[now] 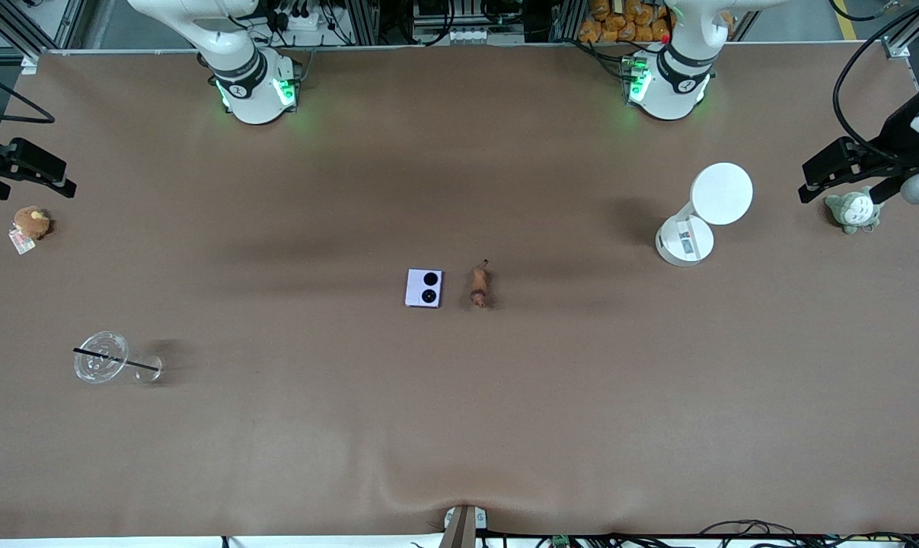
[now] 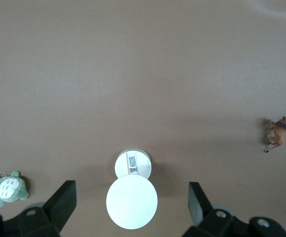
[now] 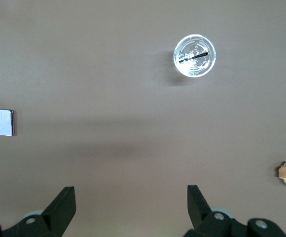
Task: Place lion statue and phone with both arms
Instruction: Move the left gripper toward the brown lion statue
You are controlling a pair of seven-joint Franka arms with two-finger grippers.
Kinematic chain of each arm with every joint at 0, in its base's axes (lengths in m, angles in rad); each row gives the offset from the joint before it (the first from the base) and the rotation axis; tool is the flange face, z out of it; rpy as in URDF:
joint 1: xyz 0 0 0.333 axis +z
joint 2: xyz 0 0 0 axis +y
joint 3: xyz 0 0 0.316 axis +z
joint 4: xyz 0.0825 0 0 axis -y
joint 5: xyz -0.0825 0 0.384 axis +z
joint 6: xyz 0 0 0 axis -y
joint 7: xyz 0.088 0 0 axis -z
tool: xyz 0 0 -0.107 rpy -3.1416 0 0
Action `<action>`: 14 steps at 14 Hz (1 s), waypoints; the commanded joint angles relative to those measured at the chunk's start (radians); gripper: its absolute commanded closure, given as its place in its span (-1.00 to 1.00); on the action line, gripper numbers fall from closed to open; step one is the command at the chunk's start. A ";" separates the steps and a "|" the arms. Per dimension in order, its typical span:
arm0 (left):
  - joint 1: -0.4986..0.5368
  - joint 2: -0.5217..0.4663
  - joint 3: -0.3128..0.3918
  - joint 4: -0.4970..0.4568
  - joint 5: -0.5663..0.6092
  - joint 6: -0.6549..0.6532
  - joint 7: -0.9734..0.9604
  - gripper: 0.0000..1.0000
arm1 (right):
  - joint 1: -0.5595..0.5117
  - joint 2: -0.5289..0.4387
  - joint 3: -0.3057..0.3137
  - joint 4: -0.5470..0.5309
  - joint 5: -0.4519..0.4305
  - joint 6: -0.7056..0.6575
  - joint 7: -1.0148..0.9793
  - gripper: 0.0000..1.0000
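Lying side by side mid-desk [image 1: 459, 426], phone [image 1: 424, 288] and lion statue [image 1: 480, 286] sit untouched, left hand [image 2: 131, 207] and right hand [image 3: 130, 207] both open, empty

A small, nearly square lilac phone [image 1: 424, 288] lies flat mid-table, its two round black camera circles facing up. Just beside it, at its three o'clock, a tiny reddish-brown lion statue [image 1: 480, 286] lies apart from it.
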State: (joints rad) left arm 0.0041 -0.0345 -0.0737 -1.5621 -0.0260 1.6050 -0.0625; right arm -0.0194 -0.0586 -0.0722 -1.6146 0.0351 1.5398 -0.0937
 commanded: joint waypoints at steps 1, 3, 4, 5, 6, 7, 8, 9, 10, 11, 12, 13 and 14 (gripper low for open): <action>-0.003 -0.004 -0.003 -0.001 0.018 -0.020 -0.014 -1.00 | -0.007 0.000 0.009 0.002 -0.006 0.002 0.009 -1.00; -0.006 -0.004 -0.004 -0.001 0.017 -0.023 -0.020 -1.00 | -0.007 0.000 0.009 0.002 -0.004 0.002 0.009 -1.00; -0.009 -0.001 -0.006 0.000 0.017 -0.023 -0.028 -1.00 | -0.007 0.000 0.008 0.002 -0.004 0.002 0.009 -1.00; -0.010 0.004 -0.008 0.000 0.017 -0.023 -0.048 -1.00 | -0.007 0.000 0.009 0.002 -0.006 0.002 0.009 -1.00; -0.009 0.013 -0.011 0.005 0.017 -0.023 -0.060 -1.00 | -0.007 0.000 0.008 0.002 -0.004 0.002 0.009 -1.00; -0.007 0.031 -0.011 0.005 0.017 -0.023 -0.048 -1.00 | -0.007 0.000 0.009 0.002 -0.004 0.002 0.009 -1.00; -0.010 0.060 -0.011 0.014 0.020 -0.020 -0.046 -1.00 | -0.007 0.000 0.009 0.001 -0.004 0.000 0.009 -1.00; -0.012 0.096 -0.011 0.028 0.018 -0.016 -0.045 -1.00 | -0.008 0.000 0.009 0.001 -0.006 0.002 0.009 -1.00; -0.015 0.138 -0.012 0.057 0.018 -0.016 -0.049 -1.00 | -0.008 0.000 0.009 0.002 -0.004 0.002 0.009 -1.00; -0.016 0.163 -0.014 0.077 0.020 -0.016 -0.050 -1.00 | -0.008 0.002 0.009 0.002 -0.006 0.003 0.009 -1.00; -0.022 0.166 -0.018 0.079 0.020 -0.016 -0.050 -1.00 | -0.008 0.002 0.009 0.002 -0.006 0.003 0.009 -1.00; -0.023 0.168 -0.018 0.080 0.020 -0.017 -0.050 -1.00 | -0.008 0.002 0.008 0.002 -0.006 0.003 0.009 -1.00; -0.023 0.169 -0.018 0.079 0.020 -0.017 -0.050 -1.00 | -0.008 0.002 0.009 0.002 -0.004 0.003 0.009 -1.00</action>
State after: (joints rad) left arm -0.0100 0.1274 -0.0891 -1.5211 -0.0260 1.6067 -0.0975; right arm -0.0194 -0.0578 -0.0722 -1.6150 0.0351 1.5400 -0.0937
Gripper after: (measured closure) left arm 0.000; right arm 0.000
